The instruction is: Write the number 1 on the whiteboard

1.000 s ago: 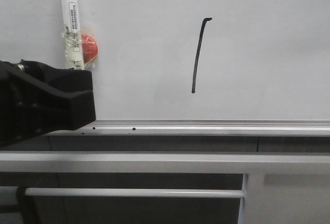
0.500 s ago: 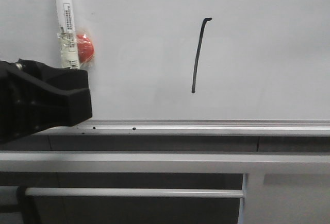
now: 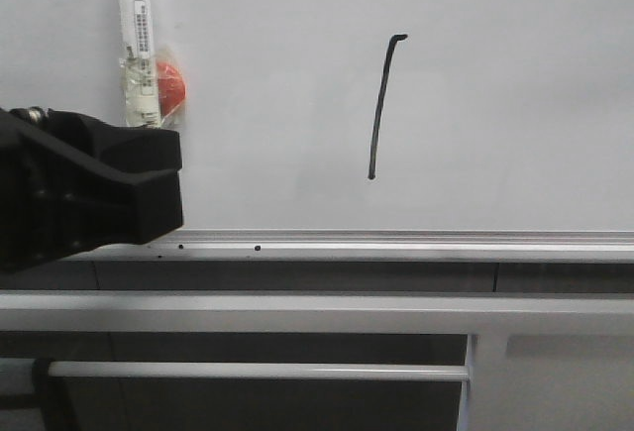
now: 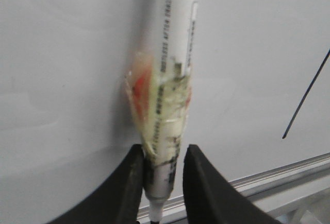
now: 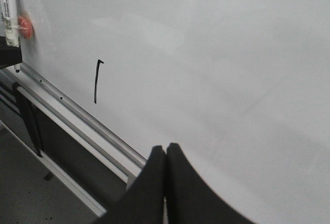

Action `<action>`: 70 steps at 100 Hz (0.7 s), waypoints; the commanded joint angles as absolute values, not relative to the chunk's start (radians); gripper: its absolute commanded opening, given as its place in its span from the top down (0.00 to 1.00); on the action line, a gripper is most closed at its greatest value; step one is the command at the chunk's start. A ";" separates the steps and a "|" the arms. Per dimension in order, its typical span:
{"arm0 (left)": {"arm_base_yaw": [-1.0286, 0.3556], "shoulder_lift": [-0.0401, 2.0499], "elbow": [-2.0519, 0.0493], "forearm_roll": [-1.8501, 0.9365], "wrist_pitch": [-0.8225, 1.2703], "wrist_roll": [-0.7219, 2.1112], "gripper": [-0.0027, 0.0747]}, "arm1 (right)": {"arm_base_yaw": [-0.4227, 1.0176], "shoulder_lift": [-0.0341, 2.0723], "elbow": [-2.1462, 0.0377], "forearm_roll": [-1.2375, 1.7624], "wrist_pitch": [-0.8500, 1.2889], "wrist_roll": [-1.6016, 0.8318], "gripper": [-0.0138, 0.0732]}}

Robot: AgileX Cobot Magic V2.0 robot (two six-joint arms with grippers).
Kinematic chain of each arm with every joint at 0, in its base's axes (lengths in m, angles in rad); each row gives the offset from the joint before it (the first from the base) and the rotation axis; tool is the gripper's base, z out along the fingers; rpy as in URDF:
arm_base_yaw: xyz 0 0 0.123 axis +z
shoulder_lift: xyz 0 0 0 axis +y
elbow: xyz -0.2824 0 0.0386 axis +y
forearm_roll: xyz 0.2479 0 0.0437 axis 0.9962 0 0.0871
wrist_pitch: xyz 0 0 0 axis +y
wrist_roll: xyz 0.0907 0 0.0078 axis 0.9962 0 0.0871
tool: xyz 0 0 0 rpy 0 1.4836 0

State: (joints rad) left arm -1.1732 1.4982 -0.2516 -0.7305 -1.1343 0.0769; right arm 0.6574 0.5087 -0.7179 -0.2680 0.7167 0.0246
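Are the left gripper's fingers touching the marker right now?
Touching. The left wrist view shows both fingers of the left gripper pressed against the marker barrel, no gap either side.

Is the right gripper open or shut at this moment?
Shut. In the right wrist view the two black fingers of the right gripper are pressed together with nothing between them, in front of the whiteboard.

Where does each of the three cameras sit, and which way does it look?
Front view: behind the arms, facing the whiteboard and the number 1; the left hand shows.
Left wrist view: on the left arm, facing the board; its fingers grip the marker.
Right wrist view: on the right arm, looking along the board; right hand shut.
All share the 1.
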 commanded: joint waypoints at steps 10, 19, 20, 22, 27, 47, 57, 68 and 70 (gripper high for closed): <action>-1.172 1.482 -0.271 -0.748 -1.323 0.067 0.57 | 0.652 0.510 -0.740 -0.307 0.651 0.022 0.91; -1.182 1.482 -0.269 -0.749 -1.347 0.067 0.57 | 0.652 0.510 -0.740 -0.312 0.651 0.022 0.91; -1.184 1.482 -0.268 -0.750 -1.350 0.067 0.57 | 0.652 0.510 -0.740 -0.312 0.651 0.022 0.91; -1.189 1.482 -0.267 -0.750 -1.359 0.067 0.57 | 0.652 0.510 -0.740 -0.315 0.651 0.022 0.91; -1.200 1.482 -0.262 -0.762 -1.370 0.067 0.57 | 0.652 0.510 -0.740 -0.319 0.651 0.022 0.91; -1.252 1.476 -0.225 -0.799 -1.383 0.067 0.57 | 0.652 0.510 -0.740 -0.329 0.651 0.022 0.91; -1.273 1.461 -0.213 -0.850 -1.383 0.067 0.57 | 0.652 0.510 -0.740 -0.332 0.651 0.022 0.91; -1.289 1.424 -0.195 -0.851 -1.383 0.067 0.60 | 0.652 0.510 -0.740 -0.332 0.651 0.022 0.91; -1.290 1.418 -0.193 -0.851 -1.383 0.067 0.62 | 0.652 0.510 -0.740 -0.332 0.651 0.022 0.91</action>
State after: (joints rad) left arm -1.2752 1.4674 -0.1931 -0.8513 -1.1380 0.0769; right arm 0.6574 0.5087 -0.7179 -0.3007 0.7167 0.0259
